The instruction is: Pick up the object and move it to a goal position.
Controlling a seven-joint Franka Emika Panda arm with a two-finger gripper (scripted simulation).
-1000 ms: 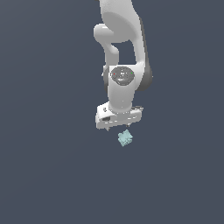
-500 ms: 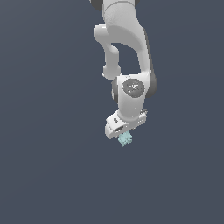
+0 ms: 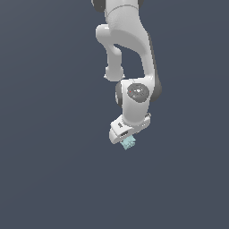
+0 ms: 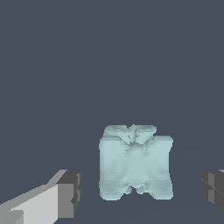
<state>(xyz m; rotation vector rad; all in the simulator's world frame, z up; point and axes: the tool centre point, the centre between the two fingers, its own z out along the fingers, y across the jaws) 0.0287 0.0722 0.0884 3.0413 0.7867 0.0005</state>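
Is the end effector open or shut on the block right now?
Open. In the wrist view the two dark fingertips stand apart on either side of the pale cyan block, with a visible gap between each pad and the block.

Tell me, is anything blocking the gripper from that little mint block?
Nothing visible does. In the wrist view the pale mint block sits between the gripper's open fingers, with bare gaps on both sides. No goal marker shows in either view.
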